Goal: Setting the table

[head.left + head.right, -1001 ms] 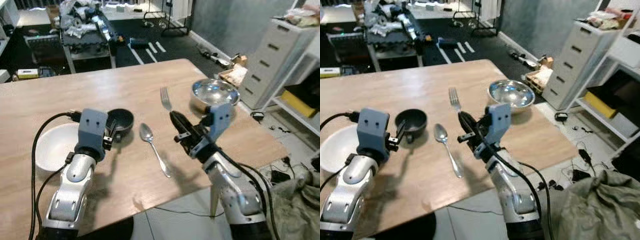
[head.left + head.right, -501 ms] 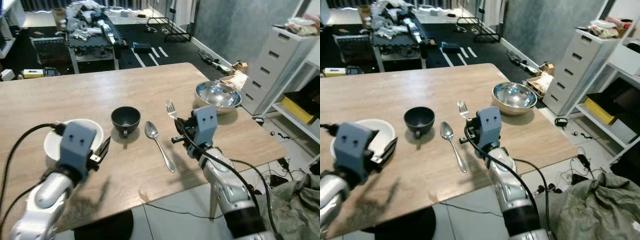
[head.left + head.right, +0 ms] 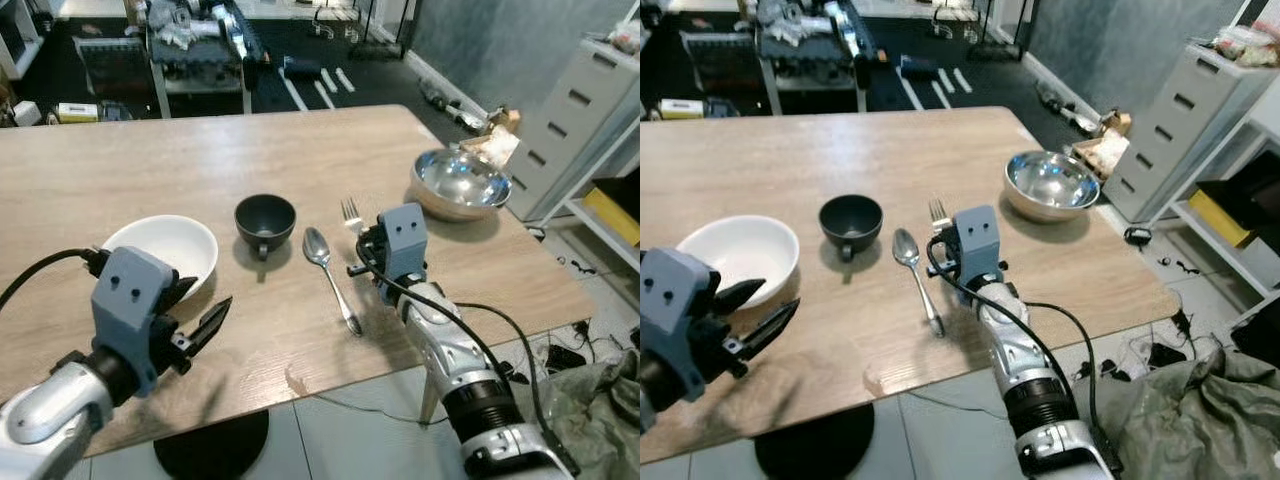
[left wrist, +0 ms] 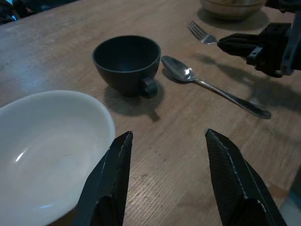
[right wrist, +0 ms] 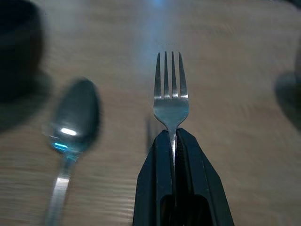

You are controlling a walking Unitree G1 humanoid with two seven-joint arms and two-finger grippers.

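Steel fork [image 5: 171,96], pinched by its neck in the clenched right gripper [image 5: 172,136] out in the middle of the table beside the spoon [image 3: 330,275], could twist or knock that spoon if lowered crooked, while the left gripper [image 4: 164,155] hangs spread wide.

A broad bare stretch of table [image 3: 200,150] lies open beyond the cup [image 3: 265,218]. The spoon [image 3: 330,275] and cup crowd the fork [image 3: 351,214] on one side (the steel bowl [image 3: 458,182] stands well apart on the other). Before the white bowl [image 3: 165,250], the near edge is clear.
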